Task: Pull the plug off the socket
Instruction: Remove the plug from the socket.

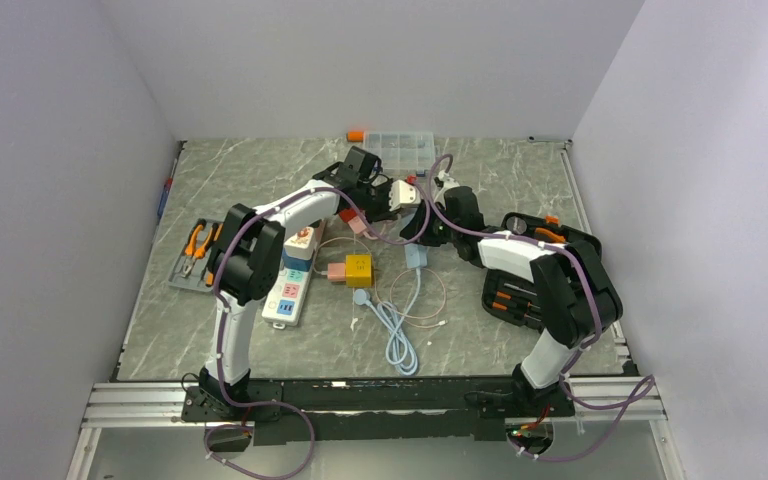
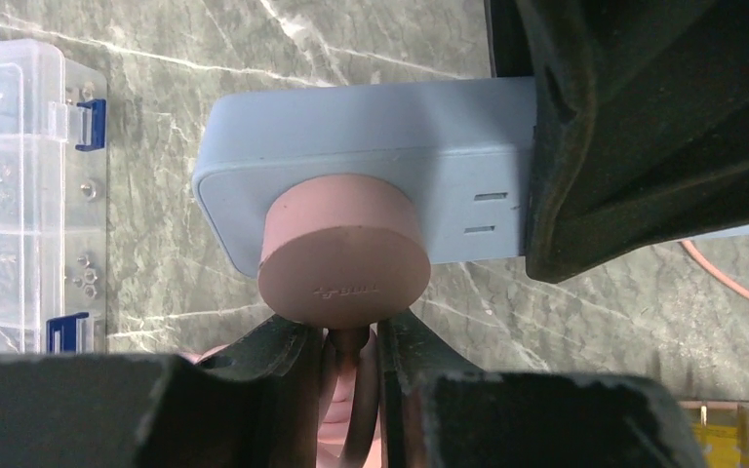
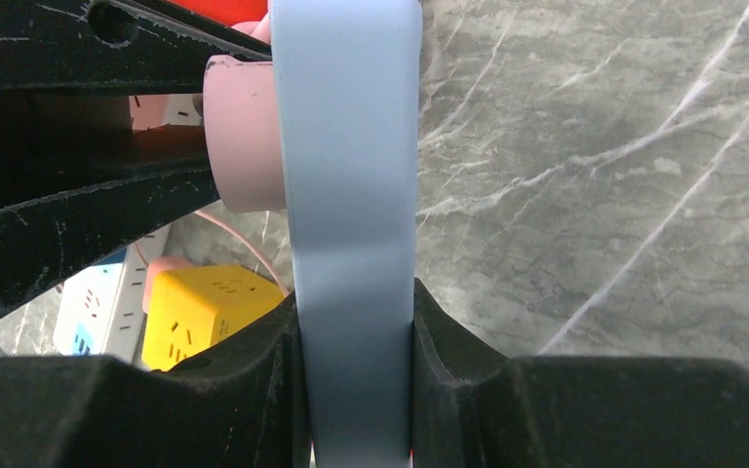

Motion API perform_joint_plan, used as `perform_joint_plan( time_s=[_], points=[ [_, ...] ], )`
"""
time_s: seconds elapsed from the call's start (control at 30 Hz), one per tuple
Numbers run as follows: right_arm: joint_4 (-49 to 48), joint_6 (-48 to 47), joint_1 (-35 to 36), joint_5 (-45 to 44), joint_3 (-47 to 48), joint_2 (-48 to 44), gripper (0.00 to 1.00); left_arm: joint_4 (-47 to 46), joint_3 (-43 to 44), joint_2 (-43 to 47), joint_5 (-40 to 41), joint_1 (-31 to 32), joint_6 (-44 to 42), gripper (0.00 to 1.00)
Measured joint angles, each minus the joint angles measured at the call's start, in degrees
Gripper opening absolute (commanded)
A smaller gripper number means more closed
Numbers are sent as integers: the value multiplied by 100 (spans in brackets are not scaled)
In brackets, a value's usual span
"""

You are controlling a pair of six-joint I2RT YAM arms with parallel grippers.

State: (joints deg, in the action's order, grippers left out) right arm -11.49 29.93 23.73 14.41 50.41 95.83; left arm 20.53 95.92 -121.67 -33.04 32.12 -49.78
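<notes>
The pale blue flat socket block (image 2: 371, 127) is held off the grey marble-pattern table (image 1: 520, 200), at its far middle, between the two arms. The right gripper (image 3: 354, 322) is clamped on the broad faces of this block. A pink round plug (image 2: 341, 258) sits in the face of the block, beside a free pair of slots. The left gripper (image 2: 351, 341) is closed on the thin pink neck just under the plug's head. There is a small raised marking on the plug's flat round face, but it is too small to read. On the table lie a long white power strip with pastel outlets (image 1: 290, 285), a yellow cube socket (image 3: 205, 312) and a clear plastic compartment box (image 2: 10, 195).
</notes>
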Motion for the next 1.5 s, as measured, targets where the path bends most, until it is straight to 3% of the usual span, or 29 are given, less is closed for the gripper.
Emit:
perform_joint_plan(
  time_s=[0.5, 1.17, 1.3, 1.5],
  points=[
    [-372, 9, -214, 610, 13, 345, 0, 208, -11, -2, -396, -192, -372, 0],
    [-284, 428, -221, 352, 13, 444, 0, 251, -2, -11, -535, -238, -507, 0],
    [-173, 551, -221, 122, 13, 409, 0, 269, 4, -11, -651, -243, -553, 0],
    [345, 850, -977, -1722, -282, 343, 0, 839, 149, 79, -1202, -352, -542, 0]
  ],
)
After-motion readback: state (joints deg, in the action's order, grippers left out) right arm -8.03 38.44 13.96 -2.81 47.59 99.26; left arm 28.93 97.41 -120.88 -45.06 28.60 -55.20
